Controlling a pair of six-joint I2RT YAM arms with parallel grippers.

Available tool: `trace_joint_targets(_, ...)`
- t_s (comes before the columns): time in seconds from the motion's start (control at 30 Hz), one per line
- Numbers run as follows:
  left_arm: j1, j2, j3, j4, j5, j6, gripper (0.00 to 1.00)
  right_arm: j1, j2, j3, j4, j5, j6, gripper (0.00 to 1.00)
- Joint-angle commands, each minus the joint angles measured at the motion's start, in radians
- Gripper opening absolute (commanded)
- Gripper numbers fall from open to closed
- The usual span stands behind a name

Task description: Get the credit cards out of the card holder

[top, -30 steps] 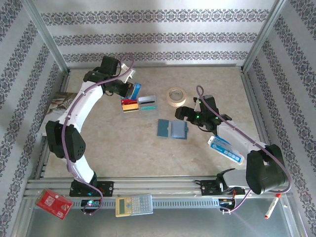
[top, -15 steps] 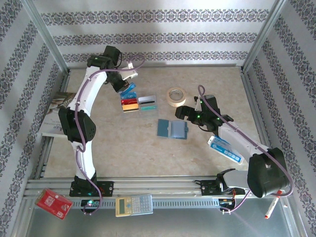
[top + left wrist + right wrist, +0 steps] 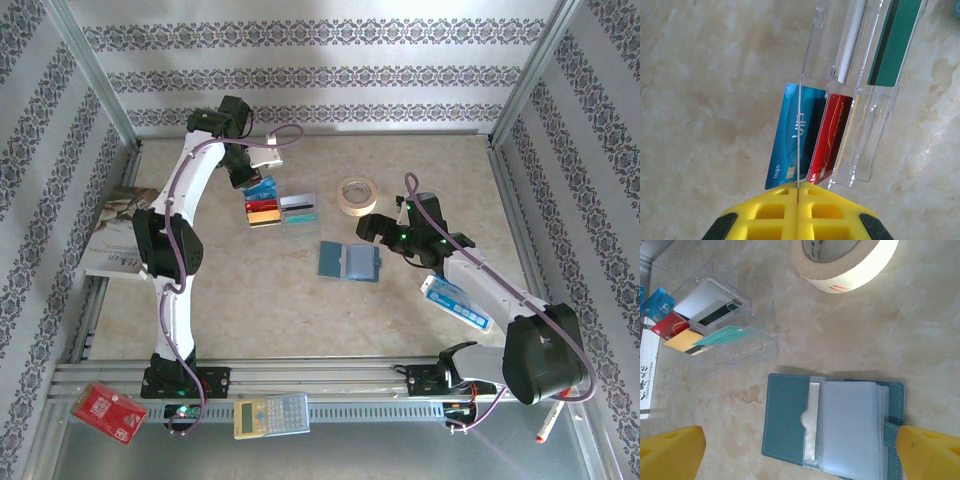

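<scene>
The card holder (image 3: 350, 262) lies open on the table, a teal-blue wallet (image 3: 790, 415) with clear sleeves showing. My right gripper (image 3: 372, 228) hovers open just above it, its yellow fingertips (image 3: 670, 452) wide apart on either side. Several credit cards sit in a clear tray (image 3: 282, 207): blue (image 3: 790, 135), red (image 3: 830, 135), gold (image 3: 682, 340), teal (image 3: 722, 335) and silver (image 3: 702, 300). My left gripper (image 3: 797, 192) is shut at the tray's end by the blue card. A thin pale card, seen edge-on, is pinched between its fingertips.
A tape roll (image 3: 356, 194) lies behind the card holder. A blue-and-white packet (image 3: 457, 303) sits under my right arm. A booklet (image 3: 115, 235) lies at the left edge. On the front rail are a red board (image 3: 108, 412), a calculator (image 3: 271, 415) and a pen (image 3: 552, 420).
My left arm has swung its elbow up and toward the back wall, while its shut gripper stays by the tray's end. The right arm has barely moved.
</scene>
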Motion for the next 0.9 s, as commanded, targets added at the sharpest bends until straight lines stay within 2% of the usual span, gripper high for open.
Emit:
trace_joint_targets(0.0,0.010,0.030,0.042,-0.055,-0.019,0.051,0.00,-0.002,0.008,0.030,-0.025,0.021,0.021,0.98)
trace_joint_targets(0.43,0.010,0.084,0.060,-0.085,-0.063,0.106,0.00,0.032,-0.003,0.031,-0.032,0.050,0.041,0.98)
trace_joint_targets(0.6,0.007,0.090,0.059,-0.079,-0.060,0.116,0.05,0.046,0.005,0.037,-0.033,0.053,0.044,0.98)
trace_joint_targets(0.87,-0.014,0.104,0.062,-0.059,-0.066,0.149,0.06,0.053,0.003,0.036,-0.037,0.056,0.047,0.98)
